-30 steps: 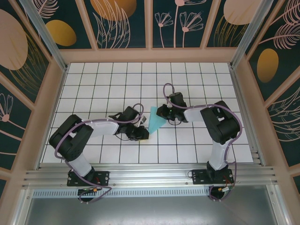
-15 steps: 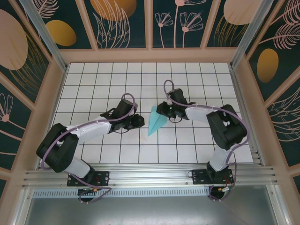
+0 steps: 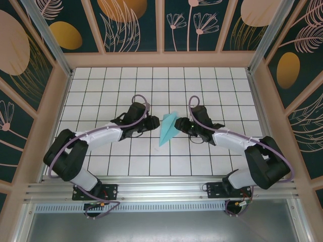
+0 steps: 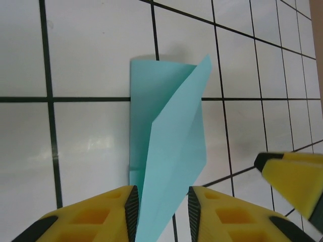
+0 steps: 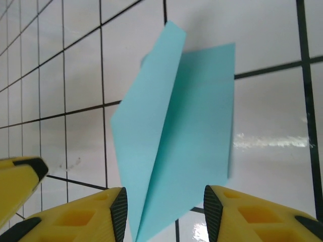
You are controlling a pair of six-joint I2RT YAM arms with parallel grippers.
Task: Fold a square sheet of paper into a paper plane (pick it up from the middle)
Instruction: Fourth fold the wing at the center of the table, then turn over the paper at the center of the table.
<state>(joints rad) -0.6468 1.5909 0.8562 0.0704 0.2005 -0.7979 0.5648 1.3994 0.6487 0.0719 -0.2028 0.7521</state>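
I have the paper plane (image 3: pixel 167 129) lying about the middle of the gridded table (image 3: pixel 101 85), a little toward the near edge. Its long axis runs far to near with a slight tilt. The broad tail points toward the far edge, the pointed nose toward the near edge and a touch to the left. The left gripper (image 3: pixel 153 122) sits just beside its left flank and the right gripper (image 3: pixel 182 124) just beside its right flank. They face each other across the tail half, so neither arm is clearly nearer.

From the left wrist, my yellow fingertips (image 4: pixel 126 204) stand partly apart with the paper running down between them. One pad is at the paper's edge, but bare tile shows beside the other, so I read no pinch. From the right wrist the jaws stand wider, and the paper narrows between the fingertips (image 5: pixel 214 206) with clearance on both sides; nothing is held.

My judgement is that any grasp must close across that axis, on the raised fold. One wing stands off the table and will likely flex.
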